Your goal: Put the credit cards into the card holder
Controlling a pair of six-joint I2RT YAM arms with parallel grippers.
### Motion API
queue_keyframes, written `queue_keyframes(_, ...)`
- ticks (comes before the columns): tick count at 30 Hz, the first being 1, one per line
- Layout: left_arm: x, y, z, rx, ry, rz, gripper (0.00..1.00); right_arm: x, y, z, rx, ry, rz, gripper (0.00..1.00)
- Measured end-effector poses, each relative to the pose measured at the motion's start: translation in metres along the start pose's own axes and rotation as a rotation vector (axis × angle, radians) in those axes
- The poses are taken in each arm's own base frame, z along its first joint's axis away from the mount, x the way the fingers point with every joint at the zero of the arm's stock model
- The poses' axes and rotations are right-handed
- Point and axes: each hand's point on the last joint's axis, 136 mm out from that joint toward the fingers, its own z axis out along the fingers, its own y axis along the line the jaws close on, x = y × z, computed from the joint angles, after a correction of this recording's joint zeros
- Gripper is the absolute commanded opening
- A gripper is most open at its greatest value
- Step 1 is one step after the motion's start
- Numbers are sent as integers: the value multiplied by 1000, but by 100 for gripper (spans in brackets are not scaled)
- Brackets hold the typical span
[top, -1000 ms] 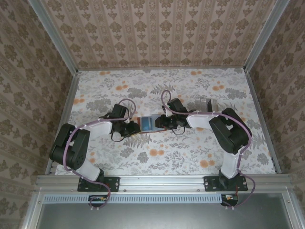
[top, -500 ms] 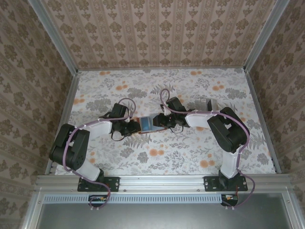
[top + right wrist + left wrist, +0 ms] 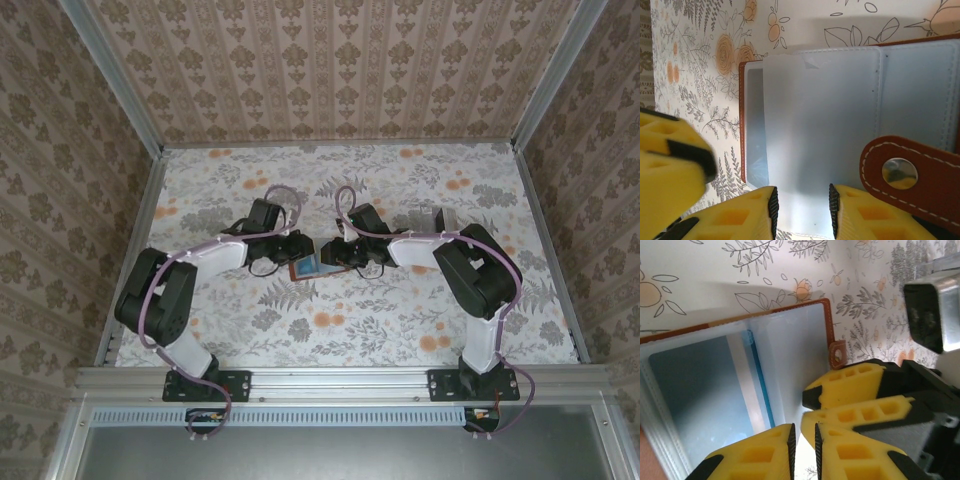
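The card holder [image 3: 310, 267] lies open on the flowered cloth under my two grippers, its brown rim [image 3: 827, 325] framing pale bluish pockets. A bluish card [image 3: 695, 385] sits behind the clear pocket on one half. A pale grey card or sleeve [image 3: 820, 125] covers the other half, beside the clasp tab [image 3: 920, 195]. My right gripper [image 3: 801, 192] stands open above this pale sheet, which runs under both fingers. My left gripper [image 3: 803, 427] hangs over the holder's middle, jaws nearly together with a narrow empty gap. The right fingers [image 3: 855, 382] almost touch the left ones.
A small grey and dark object [image 3: 430, 218] stands on the cloth just behind the right arm. Patterned walls close the table [image 3: 200, 200] at the back and sides. Open cloth lies at the far left and along the front.
The left gripper has swung right and farther back, up against the right gripper, and its jaws have narrowed a little. The card holder still lies slightly tilted. The right arm has barely moved.
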Motion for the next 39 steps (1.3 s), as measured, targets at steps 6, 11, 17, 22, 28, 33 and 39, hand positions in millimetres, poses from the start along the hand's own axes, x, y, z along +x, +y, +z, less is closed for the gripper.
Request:
queue_keyframes(6, 5, 15, 15, -30, 37, -32, 18, 0, 1, 0, -7, 2, -1, 35)
queue_keyframes(11, -3, 9, 16, -15, 26, -22, 17, 1, 2, 0, -14, 8, -1, 35)
queue_keyframes(17, -11, 4, 21, 4, 18, -11, 18, 1, 3, 0, -15, 9, -1, 35)
queue_keyframes(22, -8, 12, 27, -13, 33, -26, 27, 2, 2, 0, -15, 11, -1, 35)
queue_keyframes(28, -8, 19, 27, -47, 27, -34, 33, 2, 2, 1, -14, 12, 0, 35)
queue_keyframes(33, -8, 19, 26, -55, 25, -34, 27, 2, 2, 1, -15, 12, 0, 35)
queue_keyframes(39, -6, 17, 27, -49, 30, -29, 15, 2, 2, 1, -15, 11, -1, 35)
